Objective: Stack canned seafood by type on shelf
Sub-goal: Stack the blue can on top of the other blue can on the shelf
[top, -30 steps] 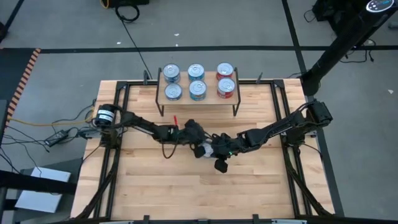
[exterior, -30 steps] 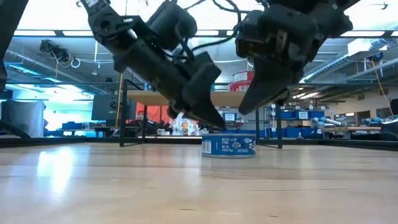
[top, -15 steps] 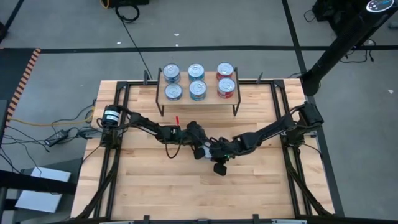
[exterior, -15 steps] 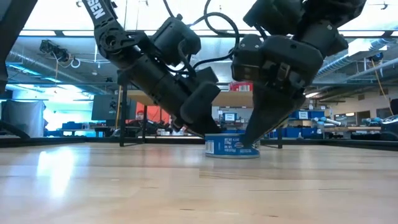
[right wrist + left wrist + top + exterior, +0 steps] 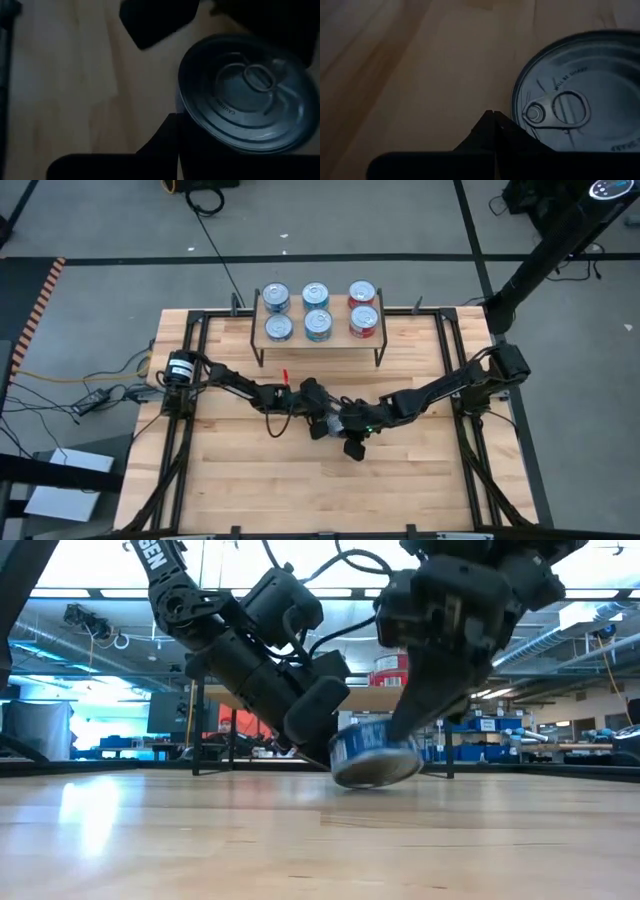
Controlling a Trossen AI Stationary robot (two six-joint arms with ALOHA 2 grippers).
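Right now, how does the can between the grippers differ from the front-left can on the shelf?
The blue can is tilted, one edge lifted off the table; the front-left shelf can stands upright. It is wedged between both shut grippers; the shelf can stands free. Both have silver pull-tab tops.

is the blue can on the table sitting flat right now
No: in the low view the blue can is tilted, one edge raised off the tabletop, wedged between the left gripper and right gripper.

Robotics lab/workshop: exposed ceiling ducts point(image 5: 60, 635), monitors point(image 5: 165, 712), storage bins point(image 5: 490, 724) behind.
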